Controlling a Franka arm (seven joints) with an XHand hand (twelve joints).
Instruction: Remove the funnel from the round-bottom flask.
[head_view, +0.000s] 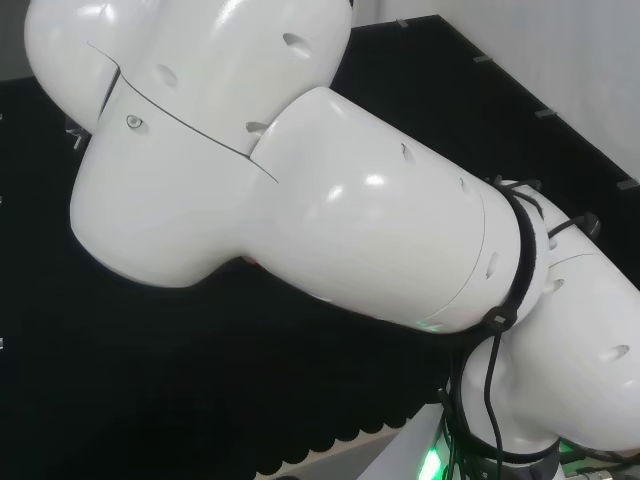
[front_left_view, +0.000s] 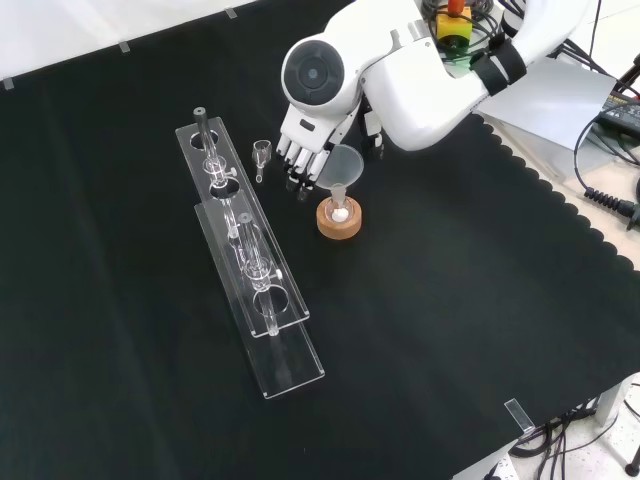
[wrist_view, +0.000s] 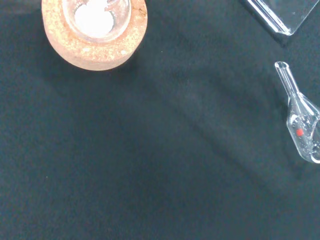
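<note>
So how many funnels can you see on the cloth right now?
2. One funnel sits in the flask on the cork ring, beside the hand. A small funnel lies near the clear rack. Other clear ware may escape notice.

Funnel in the flask, rack off to the left (front view)
Funnel (front_left_view: 343, 166) sits in the flask (front_left_view: 340, 210) on its cork ring (front_left_view: 339, 222); hand (front_left_view: 304, 142) just behind-left, small glass piece (front_left_view: 261, 155) left of that, long rack (front_left_view: 247, 252) further left.
</note>
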